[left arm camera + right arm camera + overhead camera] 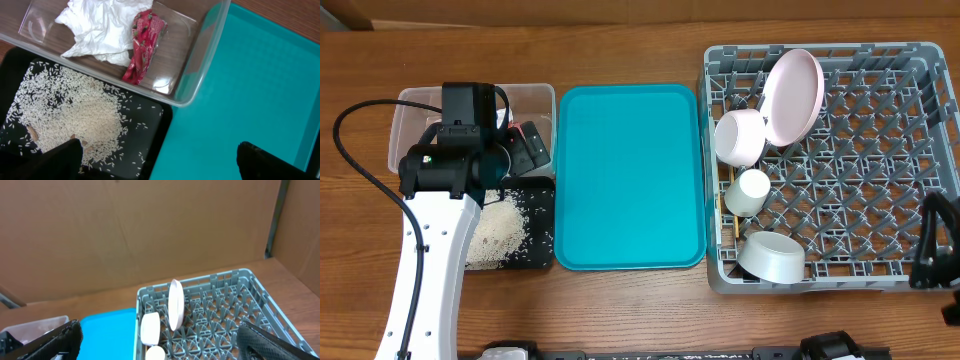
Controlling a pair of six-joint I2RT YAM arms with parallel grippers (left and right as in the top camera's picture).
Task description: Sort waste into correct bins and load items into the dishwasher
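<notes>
Two bins stand at the left of the worktop [620, 320]: the clear tub [410, 105] at the rear and the black tray [542, 200] just in front of it.

1. Left station. The left wrist view shows the crumpled napkin [100, 27] and the red wrapper [142, 47] lying side by side, touching, inside the clear tub. The rice [75, 115] is spread over the floor of the black tray. The left hand [159, 147] hangs above the corner where the tub, the black tray and the teal tray [630, 180] meet. Its fingers are spread wide and hold nothing.

2. Centre. The teal tray carries nothing.

3. Right station. The dish rack [920, 50] holds the pink plate [793, 95] on edge among the pegs. One white bowl [740, 137] leans against the plate, the cup [750, 190] sits below it, and a second bowl [772, 255] sits at the front wall. A thin wooden strip by the left wall beside the cup is probably the chopsticks [728, 215]; it is too small to confirm. The right hand [160, 326] is moving high up at the right side of the rack, fingers spread, empty.

Status (judgement): sorting and loading appear complete, so the step in hand is the close-out. The next move calls for no grasp. Lift the left hand straight up, clear of the tub wall, then draw the arm away without brushing either bin.
</notes>
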